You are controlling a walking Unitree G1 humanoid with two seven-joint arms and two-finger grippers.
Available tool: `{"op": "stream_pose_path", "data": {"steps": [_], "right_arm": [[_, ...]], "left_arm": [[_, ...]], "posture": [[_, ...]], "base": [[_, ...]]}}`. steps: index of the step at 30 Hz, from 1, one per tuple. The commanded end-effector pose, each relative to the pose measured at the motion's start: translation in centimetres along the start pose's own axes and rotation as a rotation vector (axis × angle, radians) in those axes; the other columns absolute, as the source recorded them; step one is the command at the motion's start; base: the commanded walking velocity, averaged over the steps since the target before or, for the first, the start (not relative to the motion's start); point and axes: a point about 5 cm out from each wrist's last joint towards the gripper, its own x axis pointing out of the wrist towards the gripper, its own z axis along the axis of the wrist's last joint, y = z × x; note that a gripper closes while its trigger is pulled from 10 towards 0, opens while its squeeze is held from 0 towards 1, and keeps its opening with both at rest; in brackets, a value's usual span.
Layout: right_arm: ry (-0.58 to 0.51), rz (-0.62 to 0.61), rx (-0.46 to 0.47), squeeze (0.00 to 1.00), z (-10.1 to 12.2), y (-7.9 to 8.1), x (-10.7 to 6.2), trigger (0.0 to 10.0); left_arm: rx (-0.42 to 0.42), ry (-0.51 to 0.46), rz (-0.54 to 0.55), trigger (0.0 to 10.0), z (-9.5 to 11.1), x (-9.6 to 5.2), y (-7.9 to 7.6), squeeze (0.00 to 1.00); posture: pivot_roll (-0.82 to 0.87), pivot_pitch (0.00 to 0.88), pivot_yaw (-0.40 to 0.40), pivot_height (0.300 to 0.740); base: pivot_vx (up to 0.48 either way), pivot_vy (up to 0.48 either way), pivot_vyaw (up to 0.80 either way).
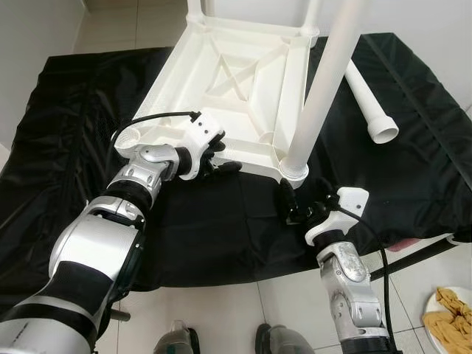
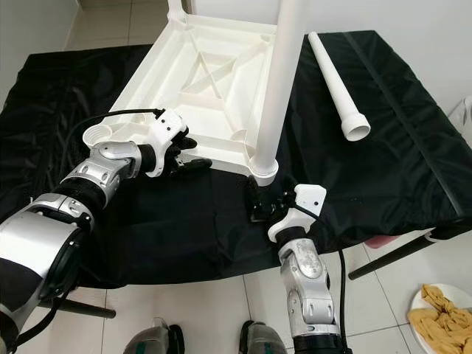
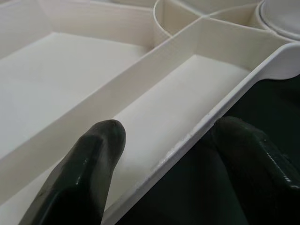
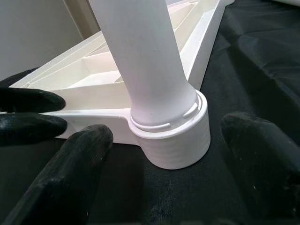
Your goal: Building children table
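1. A black cloth (image 1: 66, 133) is covering the work surface over a pale tiled floor (image 1: 214, 317), filling the middle of the frame.
2. The left gripper (image 1: 215, 156) is straddling the near rim of the upturned white tabletop (image 1: 221, 81), fingers spread, one inside the rim, one outside.
3. The right gripper (image 1: 289, 206), lower centre, is hovering wide open just before the corner socket (image 1: 293, 171).
4. A leg (image 1: 324, 88) is standing in that socket; further legs seem seated at the top edge.
5. One loose leg (image 1: 369, 103) is lying upper right; the near-left socket (image 1: 131, 137) is looking empty, so work remains.
6. A white plate (image 1: 430, 304), lower right, is holding something yellowish, too small to identify.
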Motion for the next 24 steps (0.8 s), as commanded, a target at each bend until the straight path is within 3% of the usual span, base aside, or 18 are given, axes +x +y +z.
{"op": "stream_pose_path", "data": {"steps": [1,10,14,15,16,17,20,21,24], "right_arm": [[0.019,0.0,-0.003,0.0,-0.2,-0.2,-0.4,10.0],[0.025,0.0,-0.007,0.0,-0.1,-0.2,-0.5,10.0],[0.038,0.023,-0.008,0.0,-0.2,0.3,-0.5,10.0],[0.04,0.024,-0.011,0.0,-0.3,0.3,-0.5,10.0],[0.04,0.024,-0.011,0.0,-0.3,0.3,-0.5,10.0],[0.042,0.025,-0.016,0.0,-0.3,0.2,-0.6,10.0],[0.043,0.026,-0.017,0.0,-0.3,0.2,-0.6,10.0],[0.045,0.025,-0.016,0.0,-0.3,0.2,-0.6,10.0],[0.046,0.025,-0.016,0.0,-0.3,0.1,-0.6,10.0]], "left_arm": [[-0.01,0.079,0.475,10.0,-1.3,-0.4,2.0,0.0],[-0.01,0.162,0.484,10.0,-2.3,-0.5,1.9,0.0],[0.058,0.254,0.388,10.0,-3.0,-0.3,1.2,0.0],[0.074,0.263,0.372,8.1,-3.0,-0.2,1.1,0.0],[0.074,0.263,0.372,8.1,-3.0,-0.2,1.1,0.0],[0.089,0.27,0.355,6.2,-3.0,-0.1,1.0,0.0],[0.092,0.272,0.346,6.2,-3.0,0.0,0.9,0.0],[0.095,0.268,0.334,1.7,-2.9,0.1,0.8,0.0],[0.098,0.265,0.327,1.7,-2.9,0.2,0.7,0.0]], "posture": [[-0.11,0.156,0.066,0.74],[-0.11,0.144,0.068,0.74],[-0.11,0.135,0.072,0.74],[-0.11,0.133,0.074,0.74],[-0.11,0.133,0.074,0.74],[-0.11,0.132,0.075,0.74],[-0.11,0.132,0.075,0.74],[-0.11,0.132,0.077,0.74],[-0.11,0.132,0.077,0.74]], "base": [[0.0,0.0,0.0],[0.0,0.0,0.0],[0.0,0.0,0.0],[0.0,0.0,0.0],[0.0,0.0,0.0],[0.0,0.0,0.0],[0.0,0.0,0.0],[0.0,0.0,0.0],[0.0,0.0,0.0]]}}
